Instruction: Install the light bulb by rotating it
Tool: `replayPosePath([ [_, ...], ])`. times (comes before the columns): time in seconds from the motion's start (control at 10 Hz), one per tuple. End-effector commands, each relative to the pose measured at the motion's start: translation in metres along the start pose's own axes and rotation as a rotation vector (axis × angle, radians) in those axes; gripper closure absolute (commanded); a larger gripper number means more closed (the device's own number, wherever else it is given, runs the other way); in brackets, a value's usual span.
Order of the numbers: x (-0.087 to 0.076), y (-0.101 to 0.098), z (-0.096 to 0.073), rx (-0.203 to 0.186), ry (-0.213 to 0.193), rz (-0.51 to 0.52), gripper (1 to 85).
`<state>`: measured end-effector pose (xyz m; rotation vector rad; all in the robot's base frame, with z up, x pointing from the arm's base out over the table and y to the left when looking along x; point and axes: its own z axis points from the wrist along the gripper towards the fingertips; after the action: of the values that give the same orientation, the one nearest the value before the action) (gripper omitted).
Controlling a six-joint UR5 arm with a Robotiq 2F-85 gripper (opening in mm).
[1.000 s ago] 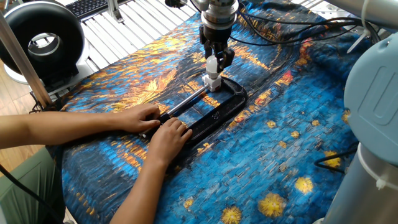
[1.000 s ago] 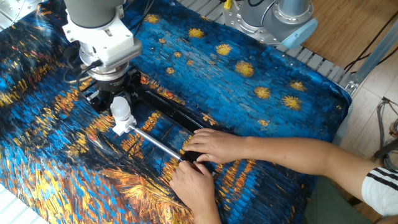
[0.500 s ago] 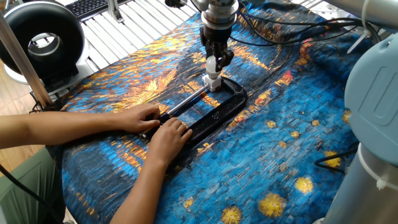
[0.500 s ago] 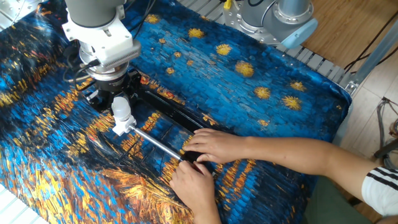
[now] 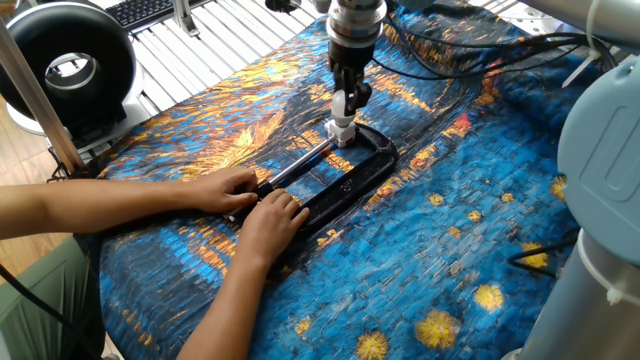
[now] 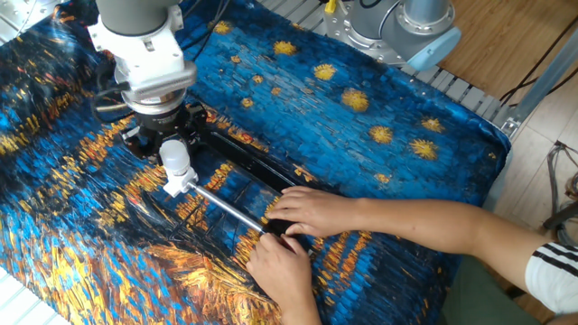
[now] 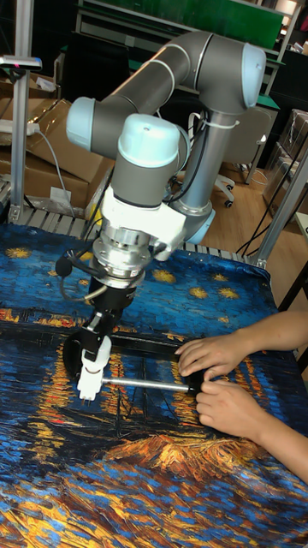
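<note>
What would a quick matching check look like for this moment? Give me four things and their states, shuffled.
Things:
1. light bulb
2. gripper
3. black C-clamp
4. person's hands

States:
A. flat on the starry cloth
B. upright on the small white socket block
C. pressing down the clamp's handle end
D. closed around the bulb from above

Pairs: 1-B, 2-D, 3-A, 4-C
</note>
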<state>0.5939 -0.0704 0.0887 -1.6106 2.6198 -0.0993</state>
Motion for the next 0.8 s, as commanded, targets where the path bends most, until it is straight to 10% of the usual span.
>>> replayPosePath([
  [0.0, 0.0001, -0.0033, -0.0028, -0.005, -0.026, 0.214, 58.7],
  [0.7, 0.0008, -0.0105, 0.0028, -0.007, -0.047, 0.545, 63.7],
])
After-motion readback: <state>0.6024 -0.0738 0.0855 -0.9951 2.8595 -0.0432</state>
